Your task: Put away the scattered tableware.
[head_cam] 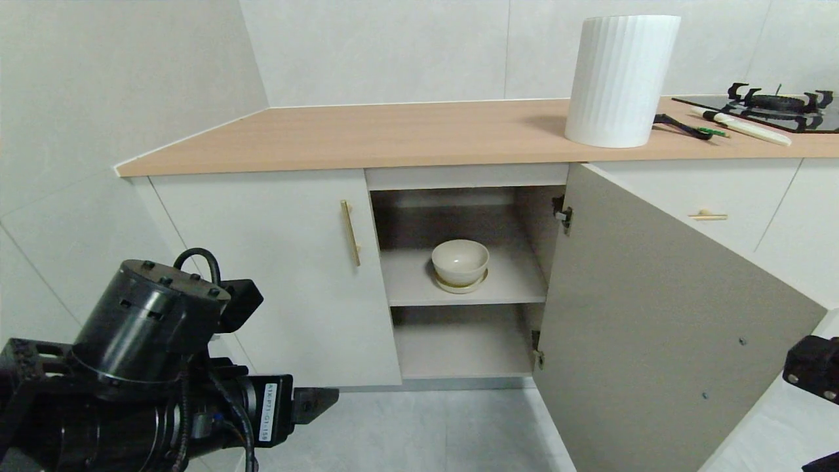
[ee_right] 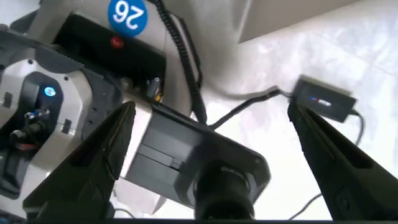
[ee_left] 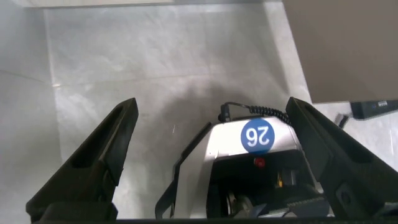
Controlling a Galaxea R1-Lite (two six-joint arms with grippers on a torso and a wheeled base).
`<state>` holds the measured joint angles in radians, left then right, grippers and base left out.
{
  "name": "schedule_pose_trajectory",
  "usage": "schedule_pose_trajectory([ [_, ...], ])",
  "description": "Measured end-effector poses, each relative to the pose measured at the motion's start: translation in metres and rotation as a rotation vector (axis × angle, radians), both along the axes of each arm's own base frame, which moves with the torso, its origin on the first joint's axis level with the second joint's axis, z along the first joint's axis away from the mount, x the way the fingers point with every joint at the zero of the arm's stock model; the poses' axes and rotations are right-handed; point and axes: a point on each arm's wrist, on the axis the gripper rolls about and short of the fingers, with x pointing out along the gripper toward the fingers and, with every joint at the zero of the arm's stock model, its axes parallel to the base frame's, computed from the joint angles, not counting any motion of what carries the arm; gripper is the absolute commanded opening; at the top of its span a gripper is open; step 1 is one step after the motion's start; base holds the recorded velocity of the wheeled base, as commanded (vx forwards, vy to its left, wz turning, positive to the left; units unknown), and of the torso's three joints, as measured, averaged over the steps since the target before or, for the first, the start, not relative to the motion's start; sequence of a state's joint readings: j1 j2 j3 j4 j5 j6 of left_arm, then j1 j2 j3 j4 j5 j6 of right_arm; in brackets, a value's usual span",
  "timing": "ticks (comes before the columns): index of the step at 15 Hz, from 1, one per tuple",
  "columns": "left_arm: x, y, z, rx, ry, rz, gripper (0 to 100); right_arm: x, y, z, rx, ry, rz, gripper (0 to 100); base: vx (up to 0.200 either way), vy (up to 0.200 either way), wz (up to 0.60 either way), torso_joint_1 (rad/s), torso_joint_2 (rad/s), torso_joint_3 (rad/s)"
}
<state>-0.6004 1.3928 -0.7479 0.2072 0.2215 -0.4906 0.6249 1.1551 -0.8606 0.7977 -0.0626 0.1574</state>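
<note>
The left claw (ee_left: pixel 211 109) is seen with its two dark fingers (ee_left: pixel 102 158) spread wide apart and nothing held between them. It is pointed down at the pale tiled floor (ee_left: pixel 155 56). The right claw (ee_right: pixel 210 118) is likewise found apart and empty, and beyond it a small black box (ee_right: pixel 324 99) with a cable is seen lying on the floor. In the head view the left arm is placed low at the left, in front of the closed door (head_cam: pixel 275 275) of the cupboard (head_cam: pixel 459 177). The right arm is caught at the right edge, near the open door (head_cam: pixel 655 314).

Past the arms, the cupboard is shown with its right-hand door swung out. A cream bowl (head_cam: pixel 460 261) is set upright on a saucer (head_cam: pixel 460 288) near the middle of the upper shelf (head_cam: pixel 518 278). The lower shelf (head_cam: pixel 459 347) is seen beneath it. A gold handle (head_cam: pixel 351 233) is fixed upright on the closed door.

On the table (head_cam: pixel 393 134) above, a tall ribbed white cylinder (head_cam: pixel 619 78) is stood just right of the open compartment. Just beside it, to the right, a black-handled utensil (head_cam: pixel 682 126) and a long cream utensil (head_cam: pixel 747 126) are laid, near a black hob (head_cam: pixel 780 103). What kind of utensils these are cannot be told.
</note>
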Motion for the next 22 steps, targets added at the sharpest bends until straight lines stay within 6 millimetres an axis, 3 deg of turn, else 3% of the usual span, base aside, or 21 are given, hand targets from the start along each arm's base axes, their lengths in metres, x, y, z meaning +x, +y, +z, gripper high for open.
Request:
schedule_pose_trajectory([
  [4,0.0,0.0,-0.001,0.003,0.004,0.0,100,-0.003,-0.012,0.007,-0.066,-0.086,-0.107,100,0.0,0.0,0.0,0.0,0.0,0.0],
  [10,0.001,0.0,-0.002,0.005,0.008,0.002,100,0.009,-0.039,0.016,-0.143,-0.149,-0.291,100,0.0,0.0,0.0,0.0,0.0,0.0],
  [18,0.001,-0.001,-0.002,0.006,0.01,0.002,100,0.034,-0.075,0.018,-0.21,-0.212,-0.507,100,0.0,0.0,0.0,0.0,0.0,0.0],
  [22,0.001,-0.001,-0.002,0.006,0.011,0.002,100,0.06,-0.087,0.011,-0.154,-0.27,-0.566,100,0.0,0.0,0.0,0.0,0.0,0.0],
])
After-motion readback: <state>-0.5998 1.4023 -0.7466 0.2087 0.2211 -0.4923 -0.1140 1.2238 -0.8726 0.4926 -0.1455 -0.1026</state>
